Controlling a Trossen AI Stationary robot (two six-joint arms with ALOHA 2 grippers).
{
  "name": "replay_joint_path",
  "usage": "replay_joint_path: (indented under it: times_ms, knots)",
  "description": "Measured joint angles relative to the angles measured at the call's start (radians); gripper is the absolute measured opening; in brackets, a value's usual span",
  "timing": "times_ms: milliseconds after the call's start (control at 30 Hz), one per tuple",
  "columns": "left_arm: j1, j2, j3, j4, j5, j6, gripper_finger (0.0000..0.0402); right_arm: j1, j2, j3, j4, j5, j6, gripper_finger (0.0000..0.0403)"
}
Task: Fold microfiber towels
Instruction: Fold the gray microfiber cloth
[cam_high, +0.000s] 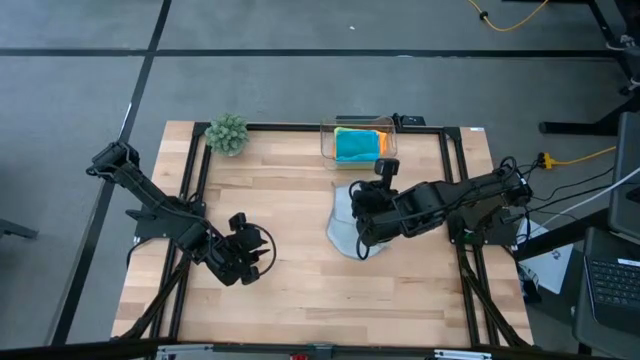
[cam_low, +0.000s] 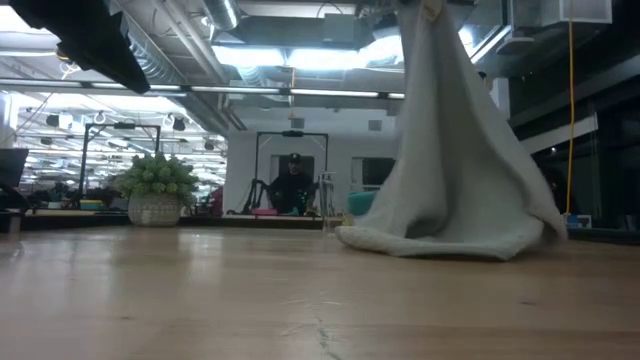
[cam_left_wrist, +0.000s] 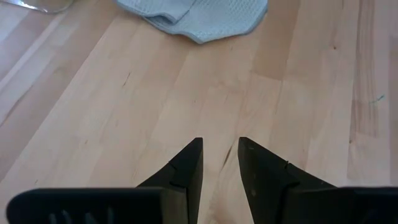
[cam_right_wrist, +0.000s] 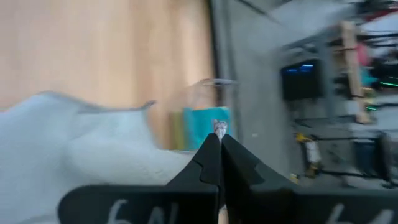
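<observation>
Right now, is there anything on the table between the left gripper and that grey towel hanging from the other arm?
No. In the high view only bare wood lies between the left gripper and the grey towel.

My light grey towel (cam_low: 455, 160) hangs from above the frame, its lower edge bunched on the wooden tabletop (cam_low: 250, 300). A potted plant (cam_low: 156, 187) stands far left. A person (cam_low: 293, 185) sits beyond.

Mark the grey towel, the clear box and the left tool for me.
grey towel (cam_low: 460, 200): low view, middle of the hanging cloth.
clear box (cam_high: 328, 143): high view, its left wall.
left tool (cam_left_wrist: 220, 152): left wrist view, midway between its fingertips, above bare table.
</observation>
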Motion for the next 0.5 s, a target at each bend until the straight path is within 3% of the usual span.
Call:
replay_joint_path:
  times_ms: [167,300,500]
  knots:
    - [0.003,0.0,0.0,0.026,-0.03,0.001,0.0096,0.0,0.0,0.0,0.0,-0.15,-0.023,0.0002]
    - [0.016,0.0,0.0,0.061,-0.061,0.002,0.0096,0.0,0.0,0.0,0.003,-0.203,-0.02,0.0002]
    - [0.098,0.01,0.0,0.258,-0.334,0.103,0.0096,0.0,0.0,0.0,0.039,-0.269,-0.041,0.0002]
